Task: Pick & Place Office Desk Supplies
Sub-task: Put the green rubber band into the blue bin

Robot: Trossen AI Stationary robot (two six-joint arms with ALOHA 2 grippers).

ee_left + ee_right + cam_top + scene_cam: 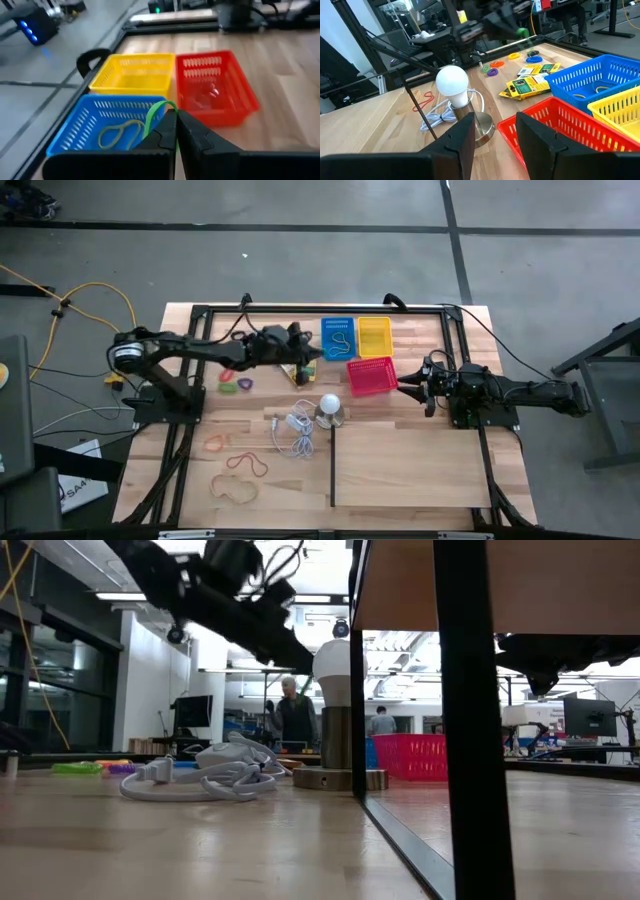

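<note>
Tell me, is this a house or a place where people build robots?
Most likely a robot lab or workshop, not a house. Two robot arms are bolted to a wooden table, the floor is bare grey concrete with cables across it, and the room behind has desks with computer screens and people standing around.

Hardly any lettering anywhere is clear enough to read.

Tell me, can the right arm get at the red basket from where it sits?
Probably yes: the right gripper, fingers open, sits just beside the red basket, and nothing stands between them.
</note>
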